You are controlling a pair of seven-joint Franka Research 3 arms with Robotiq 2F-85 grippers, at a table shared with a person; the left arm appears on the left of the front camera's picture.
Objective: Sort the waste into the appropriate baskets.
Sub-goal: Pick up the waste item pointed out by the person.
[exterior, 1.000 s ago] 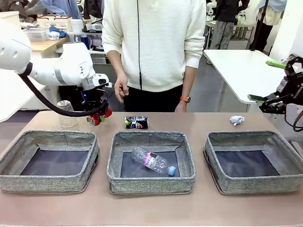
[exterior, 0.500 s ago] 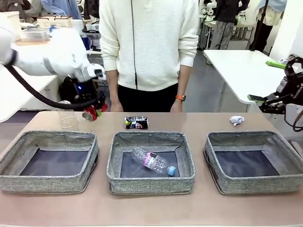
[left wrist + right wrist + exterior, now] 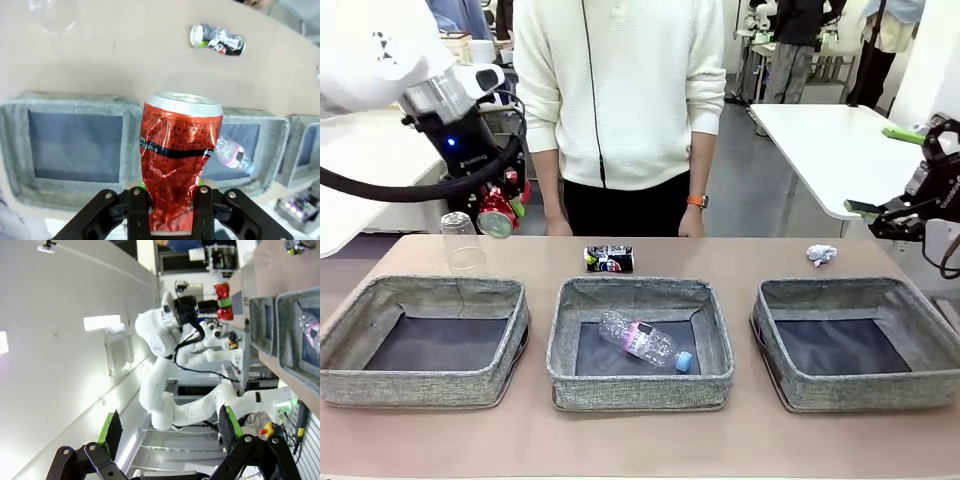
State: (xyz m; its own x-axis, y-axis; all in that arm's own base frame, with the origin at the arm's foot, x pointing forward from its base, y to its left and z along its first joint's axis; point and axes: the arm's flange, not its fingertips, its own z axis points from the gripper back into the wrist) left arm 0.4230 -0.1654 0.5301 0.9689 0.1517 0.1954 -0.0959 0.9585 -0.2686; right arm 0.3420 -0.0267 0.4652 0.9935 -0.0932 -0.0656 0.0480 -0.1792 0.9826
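red crushed can [image 3: 497, 216] clenched in left pincer [image 3: 169, 196]; right pincer [image 3: 170, 426] released. skirt clear plastic cup [image 3: 462, 248], drop low inside left-edge grey woven-fabric basket [image 3: 380, 300].

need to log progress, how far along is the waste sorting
Done: the bottle lies in the middle basket. In hand: the left pincer is shut on the red can, held clear of the table. Left: the dark can, the clear cup and the paper ball on the table; the right pincer is open, holding nothing.
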